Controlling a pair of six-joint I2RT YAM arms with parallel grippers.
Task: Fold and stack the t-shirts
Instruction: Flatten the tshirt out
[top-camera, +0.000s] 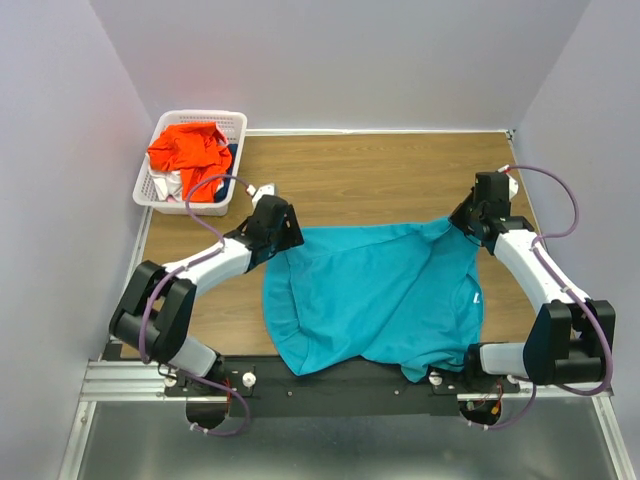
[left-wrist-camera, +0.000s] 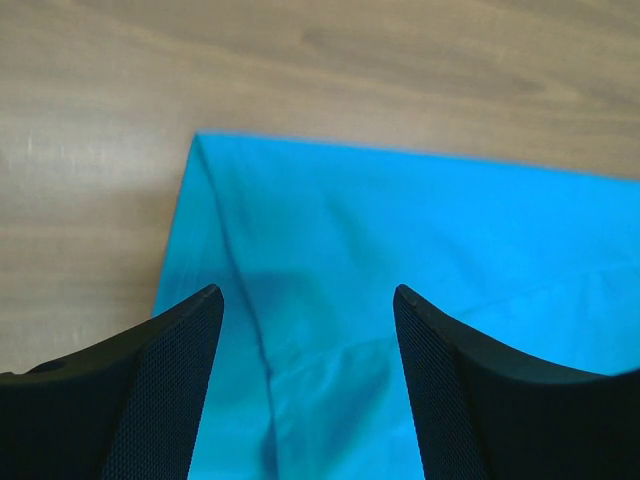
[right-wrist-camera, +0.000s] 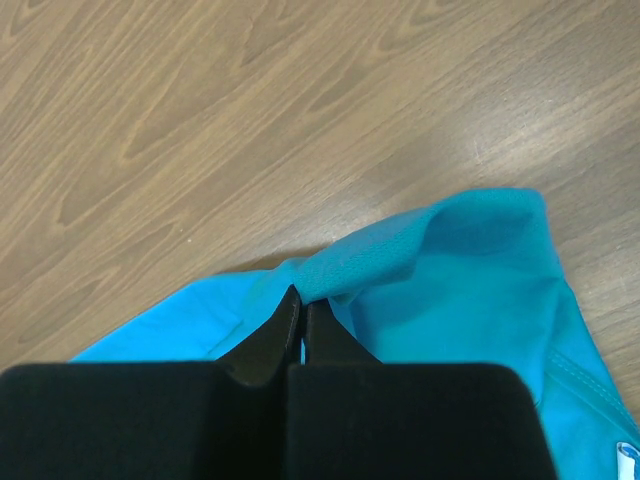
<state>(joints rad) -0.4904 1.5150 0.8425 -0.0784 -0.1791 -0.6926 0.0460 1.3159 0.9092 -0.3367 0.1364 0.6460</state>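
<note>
Top external showed me the teal shirt (top-camera: 375, 295) spread rumpled on the table (top-camera: 370, 170) between the arms. My left gripper (left-wrist-camera: 306, 292) stood wide apart above its corner, holding nothing; my right gripper (right-wrist-camera: 300, 298) pinched its far edge. An orange shirt (top-camera: 185, 150) lay in the basket (top-camera: 240, 125).

My left arm bends far and inward, left gripper (left-wrist-camera: 308, 292) tipped downward with its jaws spread (fingers well apart). My right arm reaches far along the right side, right gripper (right-wrist-camera: 303, 300) pinched tight on the teal t-shirt (right-wrist-camera: 460, 290).
</note>
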